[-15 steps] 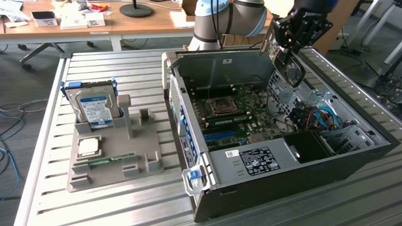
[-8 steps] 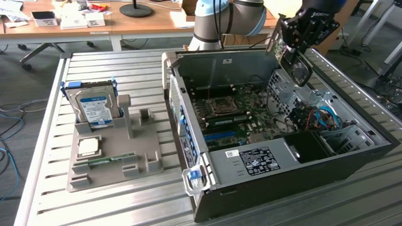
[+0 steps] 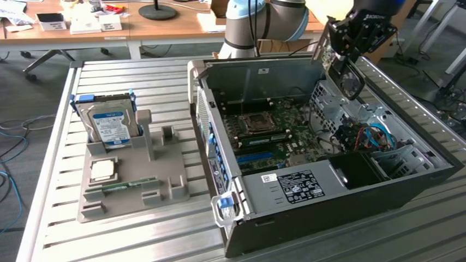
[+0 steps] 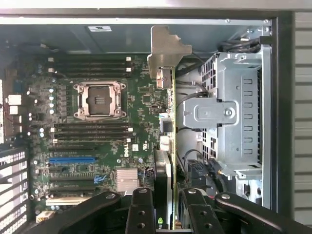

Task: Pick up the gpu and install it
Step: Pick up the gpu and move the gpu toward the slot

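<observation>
My gripper [image 3: 348, 41] hangs over the far right corner of the open computer case [image 3: 306, 218], shut on the gpu [image 3: 342, 73]. The card is held on edge, its black cooler facing the exterior view's left and its silver bracket [image 3: 319, 49] toward the back. In the wrist view the gpu [image 4: 171, 122] shows edge-on between my black fingers [image 4: 141, 209], its silver bracket [image 4: 168, 48] at the far end, my gripper [image 4: 168, 197] clamped on its near end. It hovers above the motherboard [image 4: 97, 126], beside the drive cage, clear of the slots.
The motherboard has an empty CPU socket [image 4: 100, 100], memory slots and a blue expansion slot [image 4: 72, 159]. A silver drive cage [image 4: 229, 107] and cables fill the case's right side. On the exterior view's left, a grey holder [image 3: 135, 180] carries a hard drive [image 3: 109, 125], a chip and a memory stick.
</observation>
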`<action>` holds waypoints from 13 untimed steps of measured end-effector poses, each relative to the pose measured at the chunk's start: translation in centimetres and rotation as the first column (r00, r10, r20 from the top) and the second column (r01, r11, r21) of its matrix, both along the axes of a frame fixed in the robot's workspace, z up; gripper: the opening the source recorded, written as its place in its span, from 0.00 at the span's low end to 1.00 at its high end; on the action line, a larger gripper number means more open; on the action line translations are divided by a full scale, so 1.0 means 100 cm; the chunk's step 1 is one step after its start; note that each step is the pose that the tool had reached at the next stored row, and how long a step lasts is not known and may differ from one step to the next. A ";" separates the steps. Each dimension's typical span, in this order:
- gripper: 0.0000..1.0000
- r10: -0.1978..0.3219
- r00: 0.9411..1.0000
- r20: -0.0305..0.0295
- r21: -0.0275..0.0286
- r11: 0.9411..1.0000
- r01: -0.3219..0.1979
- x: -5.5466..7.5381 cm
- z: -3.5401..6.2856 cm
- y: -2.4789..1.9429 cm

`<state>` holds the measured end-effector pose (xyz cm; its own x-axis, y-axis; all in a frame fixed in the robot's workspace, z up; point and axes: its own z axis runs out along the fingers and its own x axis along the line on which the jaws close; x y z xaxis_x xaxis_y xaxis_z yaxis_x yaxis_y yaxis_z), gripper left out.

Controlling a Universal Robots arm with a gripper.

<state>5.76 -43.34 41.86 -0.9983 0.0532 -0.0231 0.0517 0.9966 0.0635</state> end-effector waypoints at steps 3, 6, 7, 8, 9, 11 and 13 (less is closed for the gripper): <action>0.27 -0.011 1.000 0.000 0.000 1.000 0.011 0.002 -0.0002 0.0001; 0.27 -0.011 1.000 0.000 0.000 1.000 0.011 0.006 -0.0003 0.0001; 0.27 -0.011 1.000 0.000 0.000 1.000 0.011 0.006 -0.0003 0.0001; 0.27 -0.011 1.000 0.000 0.000 1.000 0.011 0.006 -0.0004 0.0001; 0.27 -0.011 1.000 0.000 0.000 1.000 0.011 0.006 -0.0008 0.0000; 0.27 -0.011 1.000 0.000 0.000 1.000 0.011 0.006 -0.0027 0.0000; 0.27 -0.011 1.000 0.000 0.000 1.000 0.011 0.006 -0.0049 0.0001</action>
<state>6.41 -43.34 41.38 -0.9977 0.0643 -0.0231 0.0628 0.9960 0.0631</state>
